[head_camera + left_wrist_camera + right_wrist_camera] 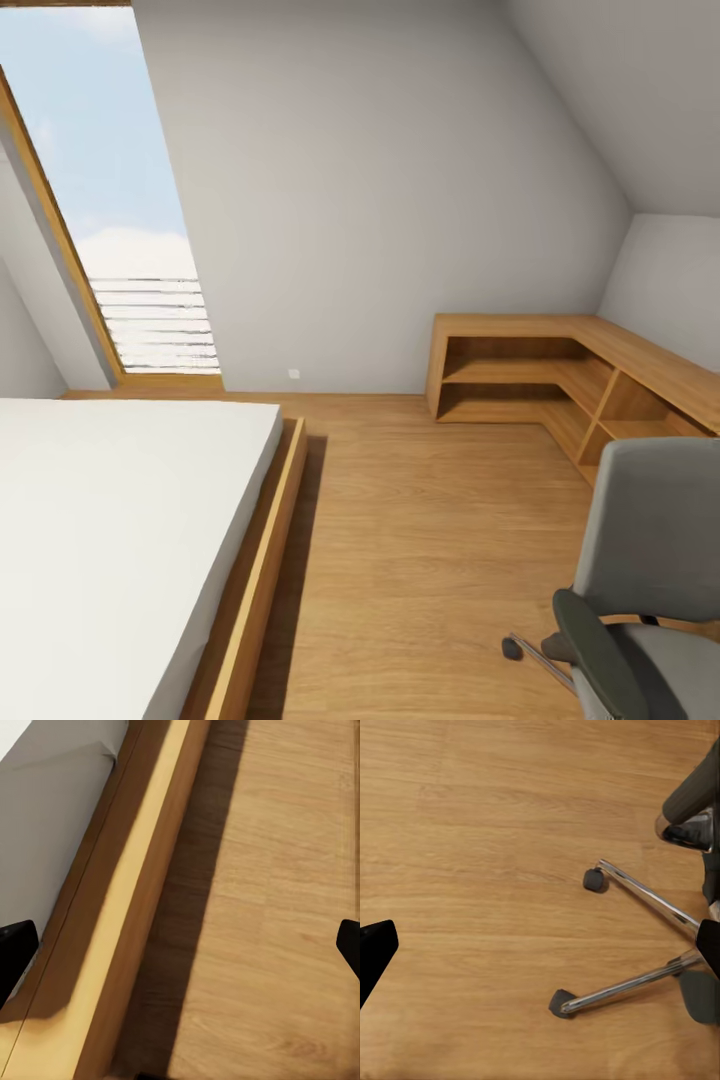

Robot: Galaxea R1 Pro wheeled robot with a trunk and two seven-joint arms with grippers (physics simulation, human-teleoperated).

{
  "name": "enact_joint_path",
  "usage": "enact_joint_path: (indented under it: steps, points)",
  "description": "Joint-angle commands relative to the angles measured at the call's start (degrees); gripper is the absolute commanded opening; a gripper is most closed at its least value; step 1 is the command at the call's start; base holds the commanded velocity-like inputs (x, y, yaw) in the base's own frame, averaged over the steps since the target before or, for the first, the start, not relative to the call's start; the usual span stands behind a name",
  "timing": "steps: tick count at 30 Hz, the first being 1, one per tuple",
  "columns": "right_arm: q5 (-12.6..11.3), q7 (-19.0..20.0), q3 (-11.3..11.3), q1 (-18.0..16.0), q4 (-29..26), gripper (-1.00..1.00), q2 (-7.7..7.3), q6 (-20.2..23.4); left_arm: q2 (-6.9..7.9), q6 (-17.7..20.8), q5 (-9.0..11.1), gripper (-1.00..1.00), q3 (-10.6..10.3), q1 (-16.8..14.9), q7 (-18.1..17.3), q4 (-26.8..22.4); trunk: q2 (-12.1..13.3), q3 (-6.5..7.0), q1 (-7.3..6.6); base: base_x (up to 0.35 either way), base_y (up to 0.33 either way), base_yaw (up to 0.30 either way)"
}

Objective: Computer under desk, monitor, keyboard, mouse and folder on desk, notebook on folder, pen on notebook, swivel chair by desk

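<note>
Head view: looked across a grey-walled attic bedroom (400,180) with a light wood floor (430,560). Grey fabric swivel chair (650,560) with black armrest stood at the lower right, one chrome leg and caster showing. Behind the chair, a low L-shaped open wooden shelf unit (560,375) ran along the wall corner. Far from the chair, a white mattress on a wooden bed frame (250,590); beyond the bed, a tall slanted window (110,200).

Left wrist view: left gripper (180,945) stood wide open, holding nothing, above the bed frame's edge and the floor.

Right wrist view: right gripper (540,941) likewise spread open and empty, above the floor just beside the chair's chrome star base.
</note>
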Motion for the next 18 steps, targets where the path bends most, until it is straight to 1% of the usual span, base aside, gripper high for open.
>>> enact_joint_path:
  steps: [1, 7, 18]
  points:
    - [-0.34, -0.21, 0.48, -0.06, 0.09, 1.00, 0.04, -0.17, -0.05, -0.07, -0.35, 1.00, 0.22, 0.02, 0.07, -0.09, -0.03, -0.02, 0.00, 0.000, 0.000, -0.176]
    - [-0.33, -0.21, 0.45, -0.06, 0.11, 1.00, 0.06, -0.18, -0.05, -0.07, -0.35, 1.00, 0.17, 0.02, 0.07, 0.38, -0.03, 0.08, 0.00, 0.000, 0.000, -0.100]
    - [-0.19, -0.15, 0.45, -0.06, 0.12, 1.00, -0.22, -0.18, -0.05, -0.07, -0.35, 1.00, 0.17, 0.02, 0.07, 1.31, -0.03, 0.11, 0.00, 0.000, 0.000, -0.018]
